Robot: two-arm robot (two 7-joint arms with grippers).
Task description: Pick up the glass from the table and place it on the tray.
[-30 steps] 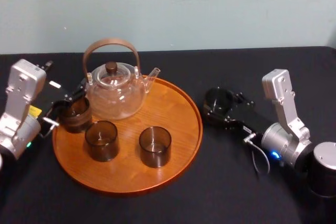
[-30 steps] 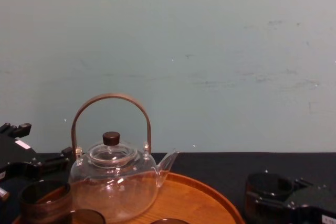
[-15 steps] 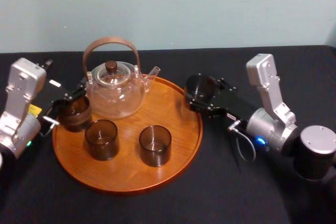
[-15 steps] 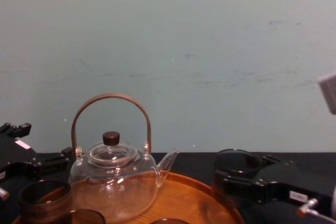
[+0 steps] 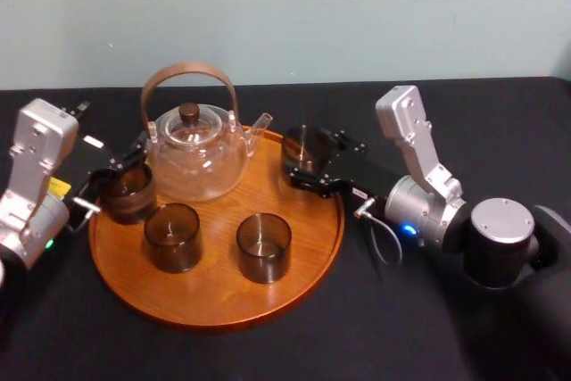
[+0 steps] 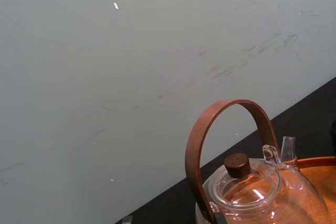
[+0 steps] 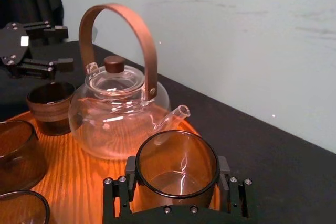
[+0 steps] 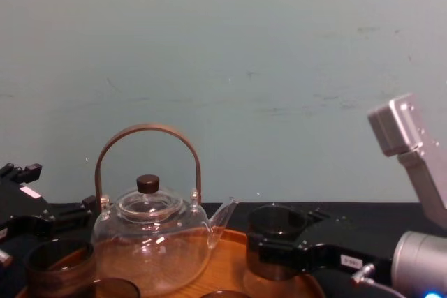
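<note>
My right gripper is shut on a smoky clear glass and holds it over the right rear part of the round wooden tray, just beside the teapot's spout. In the right wrist view the glass sits upright between the black fingers, with the tray under it. The chest view has the glass low over the tray's rim. My left gripper rests open at the tray's left edge, next to another glass.
A glass teapot with a brown arched handle stands at the tray's back. Two more dark glasses stand in the tray's middle. Black cloth covers the table; a pale wall is behind.
My right gripper has carried the glass leftward from over the black table to over the tray's right rear part. The left arm and the other glasses have not moved.
</note>
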